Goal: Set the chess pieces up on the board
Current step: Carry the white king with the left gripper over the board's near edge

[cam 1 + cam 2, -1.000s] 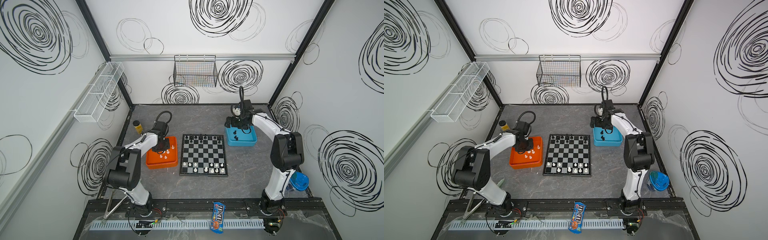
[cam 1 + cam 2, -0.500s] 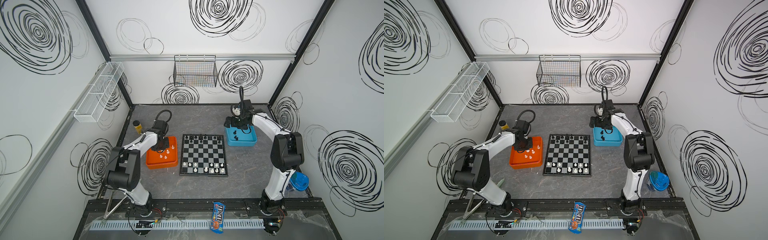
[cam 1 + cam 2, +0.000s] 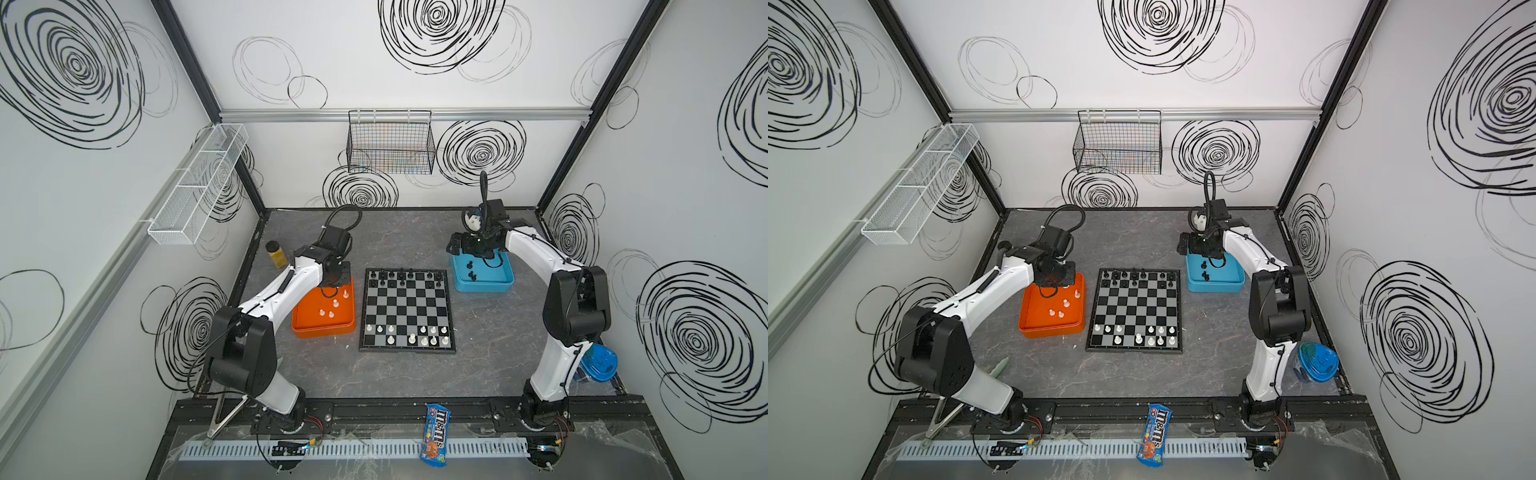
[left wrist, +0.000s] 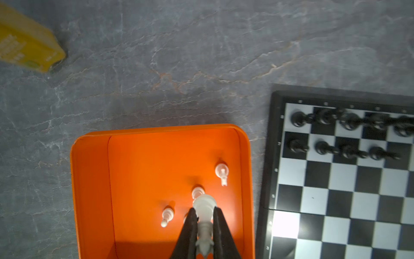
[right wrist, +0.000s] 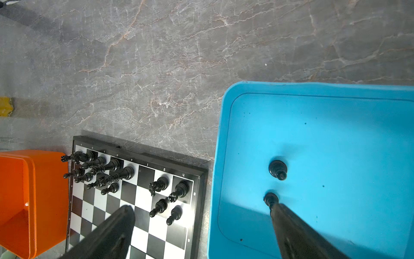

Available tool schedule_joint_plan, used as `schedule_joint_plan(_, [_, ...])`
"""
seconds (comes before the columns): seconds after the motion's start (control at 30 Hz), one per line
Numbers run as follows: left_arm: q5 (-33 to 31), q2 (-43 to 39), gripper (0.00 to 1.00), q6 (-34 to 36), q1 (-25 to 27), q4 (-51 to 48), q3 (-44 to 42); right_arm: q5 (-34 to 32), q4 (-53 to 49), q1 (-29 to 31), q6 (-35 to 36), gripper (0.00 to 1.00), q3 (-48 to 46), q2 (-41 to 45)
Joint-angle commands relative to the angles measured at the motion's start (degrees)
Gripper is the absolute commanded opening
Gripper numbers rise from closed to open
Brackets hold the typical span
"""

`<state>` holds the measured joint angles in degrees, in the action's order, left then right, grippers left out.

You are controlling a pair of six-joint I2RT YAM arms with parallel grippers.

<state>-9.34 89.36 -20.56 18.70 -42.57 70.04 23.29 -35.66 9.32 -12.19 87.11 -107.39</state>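
Grips a white piece (image 4: 205,207) in the narrow left pincer (image 4: 204,210) over the orange tray (image 4: 89,179), with more white pieces (image 4: 221,171) inside. Spreads the right pincer (image 5: 201,207) wide, empty, across the blue tray (image 5: 336,134) edge, near two black pieces (image 5: 277,169). Shows the board (image 3: 406,307) between the trays on the table (image 3: 415,232), partly set.

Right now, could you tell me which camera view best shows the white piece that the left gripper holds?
The left wrist view: the white piece sits large and close, pinched in the left gripper over the orange tray. In both top views the arm hides it. The right wrist view shows only the tray's edge.
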Motion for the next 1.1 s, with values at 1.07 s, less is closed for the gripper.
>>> schedule_joint_plan(1.07, [5.97,4.67,0.16,-12.23,35.33,2.44,-2.66,-1.29,0.71,-0.89,0.78,1.00,-5.15,5.88])
